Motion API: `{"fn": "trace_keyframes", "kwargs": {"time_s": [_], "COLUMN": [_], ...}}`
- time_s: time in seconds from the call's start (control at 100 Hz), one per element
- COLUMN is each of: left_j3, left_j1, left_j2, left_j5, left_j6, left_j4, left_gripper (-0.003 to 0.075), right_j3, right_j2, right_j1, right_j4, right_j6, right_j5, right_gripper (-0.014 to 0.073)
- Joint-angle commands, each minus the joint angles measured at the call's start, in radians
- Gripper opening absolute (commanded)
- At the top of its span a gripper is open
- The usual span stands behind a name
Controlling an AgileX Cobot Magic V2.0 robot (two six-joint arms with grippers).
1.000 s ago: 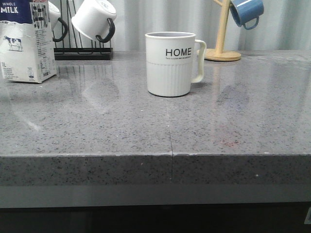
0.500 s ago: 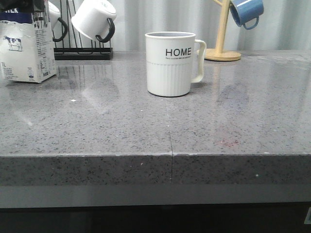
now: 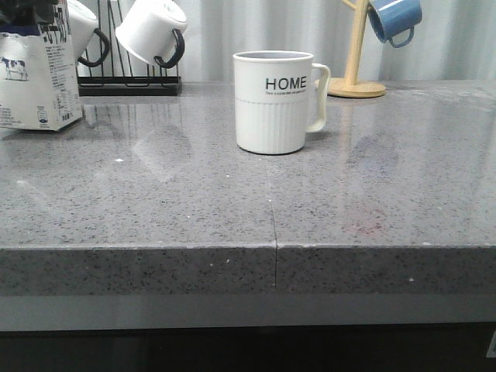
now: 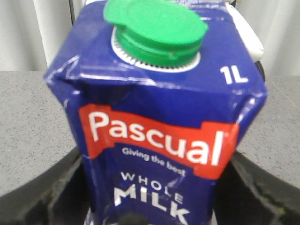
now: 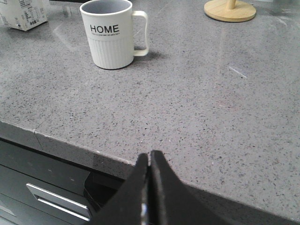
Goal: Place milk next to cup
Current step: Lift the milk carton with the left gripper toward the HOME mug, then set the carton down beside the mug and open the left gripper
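The milk, a white carton with a dark blue top and a cow picture, stands at the far left of the grey counter. My left gripper shows as a dark shape over its top. In the left wrist view the milk fills the frame, green cap up, with my left gripper shut on it and black fingers pressed against both sides. The cup, off-white and ribbed with "HOME" lettering, stands mid-counter, well to the right of the milk. My right gripper is shut and empty over the counter's front edge, with the cup far ahead.
A black rack holding white mugs with black handles stands behind the milk. A wooden stand with a blue mug is at the back right. A drawer front lies below the counter edge.
The left gripper has come down over the carton's top and closed round it. The carton has shifted a little to the left and back. The cup has stayed put.
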State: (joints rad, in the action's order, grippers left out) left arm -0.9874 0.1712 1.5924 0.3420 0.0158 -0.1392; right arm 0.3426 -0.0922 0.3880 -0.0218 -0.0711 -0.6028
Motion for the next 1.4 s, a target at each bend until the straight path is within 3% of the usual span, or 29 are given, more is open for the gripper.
{"fn": "trace_keyframes", "kwargs": {"time_s": [0.0, 0.28, 0.49, 0.7, 1.04, 1.26, 1.33, 1.39], "left_j3": [-0.020, 0.060, 0.058, 0.005, -0.030, -0.030, -0.030, -0.030], "left_j1": [0.017, 0.144, 0.289, 0.372, 0.427, 0.434, 0.434, 0.434], "left_j2": [-0.089, -0.206, -0.182, -0.092, -0.021, -0.019, -0.019, -0.019], "left_j5": [0.055, 0.054, 0.069, 0.078, 0.167, 0.149, 0.131, 0.121], "left_j6": [-0.009, -0.001, 0.022, 0.021, 0.021, 0.021, 0.021, 0.022], "left_j4": [-0.007, -0.012, -0.012, -0.055, -0.127, -0.143, -0.137, -0.137], "left_gripper": [0.0209, 0.0209, 0.0210, 0.0210, 0.0210, 0.0212, 0.0259, 0.0379], "right_j3": [0.025, 0.025, 0.025, 0.025, 0.025, 0.025, 0.025, 0.025], "right_j2": [-0.012, -0.012, -0.012, -0.012, -0.012, -0.012, -0.012, -0.012], "right_j1": [-0.002, -0.002, -0.002, -0.002, -0.002, -0.002, -0.002, -0.002], "right_j4": [0.001, 0.001, 0.001, 0.001, 0.001, 0.001, 0.001, 0.001], "right_j6": [-0.001, -0.001, -0.001, -0.001, -0.001, -0.001, -0.001, -0.001], "right_j5": [0.068, 0.068, 0.068, 0.068, 0.068, 0.068, 0.068, 0.068], "right_gripper": [-0.0068, -0.0068, -0.0068, -0.0068, -0.0068, -0.0068, -0.0068, -0.0068]}}
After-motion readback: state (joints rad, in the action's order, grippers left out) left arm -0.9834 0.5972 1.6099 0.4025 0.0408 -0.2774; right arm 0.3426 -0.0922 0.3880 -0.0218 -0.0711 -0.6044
